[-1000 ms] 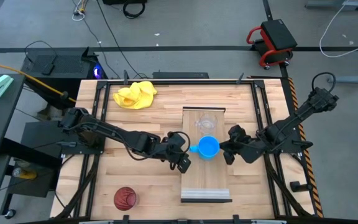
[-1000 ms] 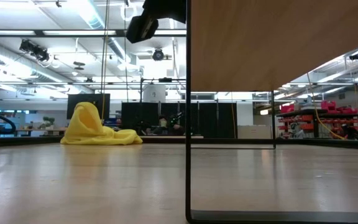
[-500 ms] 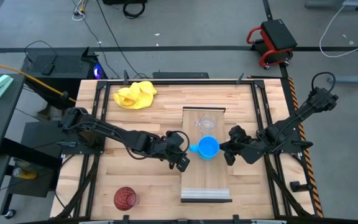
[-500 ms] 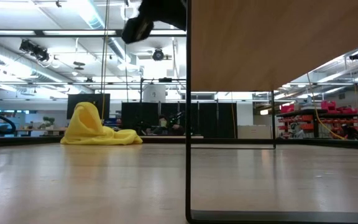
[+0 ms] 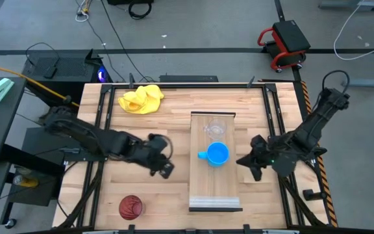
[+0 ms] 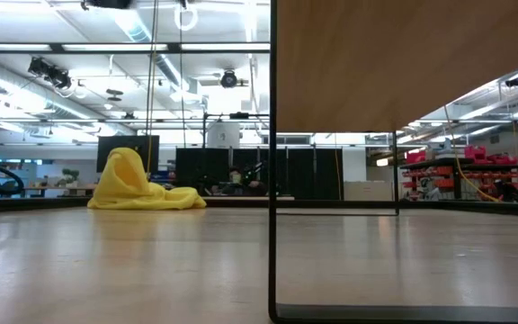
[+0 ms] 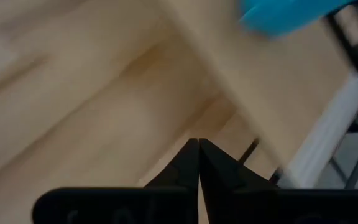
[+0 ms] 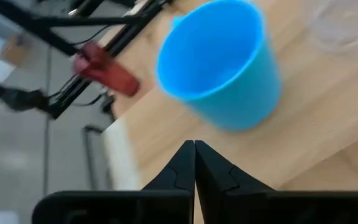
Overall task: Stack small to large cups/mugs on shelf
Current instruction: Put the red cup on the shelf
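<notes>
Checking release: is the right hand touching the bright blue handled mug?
Apart. High view shows bare shelf between right hand and bright blue handled mug.

"Is there any writing to read, on the mug or the shelf?"

"No. No word, label, brand or number can be read on anything."

"What about the room behind the table?"

"Things there are too small and far off; no sign or lettering can be read there either."
</notes>
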You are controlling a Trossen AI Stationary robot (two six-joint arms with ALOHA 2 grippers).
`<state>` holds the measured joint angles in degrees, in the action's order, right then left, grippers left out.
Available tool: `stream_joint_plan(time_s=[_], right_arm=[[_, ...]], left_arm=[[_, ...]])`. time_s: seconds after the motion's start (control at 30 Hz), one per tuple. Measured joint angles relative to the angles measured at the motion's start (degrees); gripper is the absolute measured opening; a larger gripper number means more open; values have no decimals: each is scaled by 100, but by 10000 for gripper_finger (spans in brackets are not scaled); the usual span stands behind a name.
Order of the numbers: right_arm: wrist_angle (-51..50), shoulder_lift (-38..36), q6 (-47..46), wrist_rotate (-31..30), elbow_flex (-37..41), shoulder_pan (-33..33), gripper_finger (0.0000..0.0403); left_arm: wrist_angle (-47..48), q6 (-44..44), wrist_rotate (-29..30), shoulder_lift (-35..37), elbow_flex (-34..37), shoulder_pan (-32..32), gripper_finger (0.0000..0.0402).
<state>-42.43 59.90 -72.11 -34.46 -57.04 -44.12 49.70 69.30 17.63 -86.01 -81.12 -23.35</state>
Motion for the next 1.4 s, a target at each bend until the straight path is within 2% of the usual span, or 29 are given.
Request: stream_joint_plan(time_s=[0.2,0.43,0.63,0.77,1.03,1.4], right_arm=[[-57,-2,-498,3,-28,-595,12],[-165,0,-1204,7,-28,-1223,17],[-368,2,-1526,9,-28,-1471,24],[-427,2,-1528,27,-28,-1496,32],[-431,143,-1528,53,-28,-1495,59],[-416,421,-1630,181,-26,-1589,73]], left_arm=[[1175,1369,-247,300,0,-628,9],[1783,2819,-1129,340,0,-1454,17],[2467,3946,-1562,338,0,-2105,7],[2529,4429,-1610,338,0,-2397,22],[2284,4886,-1603,256,0,-2720,58],[2256,4866,-1596,-28,-2,-2712,68]])
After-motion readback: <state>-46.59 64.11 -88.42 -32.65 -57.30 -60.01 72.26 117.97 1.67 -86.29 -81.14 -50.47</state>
